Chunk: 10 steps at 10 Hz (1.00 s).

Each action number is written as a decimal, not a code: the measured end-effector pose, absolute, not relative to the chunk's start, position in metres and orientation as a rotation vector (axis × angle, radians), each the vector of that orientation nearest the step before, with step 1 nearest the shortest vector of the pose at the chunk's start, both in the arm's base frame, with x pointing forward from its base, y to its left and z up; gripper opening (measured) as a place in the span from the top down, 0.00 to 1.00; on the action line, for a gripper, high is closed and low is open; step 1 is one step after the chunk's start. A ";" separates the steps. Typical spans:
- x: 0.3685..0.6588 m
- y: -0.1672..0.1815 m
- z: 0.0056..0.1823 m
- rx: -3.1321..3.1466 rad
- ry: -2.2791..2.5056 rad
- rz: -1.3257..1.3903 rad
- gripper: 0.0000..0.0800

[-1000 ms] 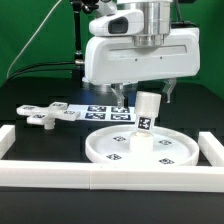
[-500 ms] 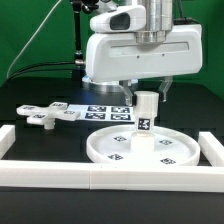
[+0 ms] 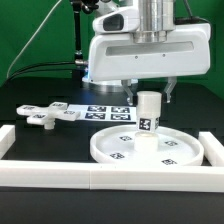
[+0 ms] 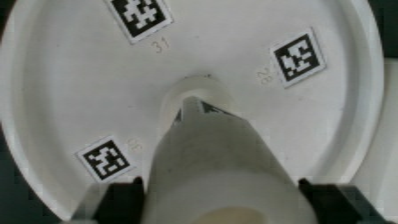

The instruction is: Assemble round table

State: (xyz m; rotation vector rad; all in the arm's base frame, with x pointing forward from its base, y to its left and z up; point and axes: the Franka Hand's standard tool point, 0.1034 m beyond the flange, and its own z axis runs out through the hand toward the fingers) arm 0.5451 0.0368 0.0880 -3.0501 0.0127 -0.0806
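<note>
**The post held upright on the disc, near the table's front edge**

The gripper (image 3: pixel 148 93) is clamped on the top of the post (image 3: pixel 148 120). It has one finger (image 4: pixel 123 197) on each side, and the wrist view shows no gap. The post stands straight below it, its bottom end at the middle of the disc (image 3: pixel 101 149), which lies by the table's front edge toward the corner on the exterior view's right. The risk, I'd say, is a bad seat: if the post is slightly off centre or leaning, pressing or turning it could jam it or drag the loose disc across the table. If it is released before it is seated, it could topple. The foot (image 3: pixel 44 115) lies well apart, near the edge on the exterior view's left.
</note>
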 end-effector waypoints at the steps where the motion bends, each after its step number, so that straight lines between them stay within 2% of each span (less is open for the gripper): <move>1: 0.546 0.039 0.088 -3.031 0.215 -0.097 0.49; 5: 0.544 0.042 0.086 -2.825 0.950 -0.063 0.49; 10: 0.555 0.042 0.086 -2.549 1.479 0.017 0.49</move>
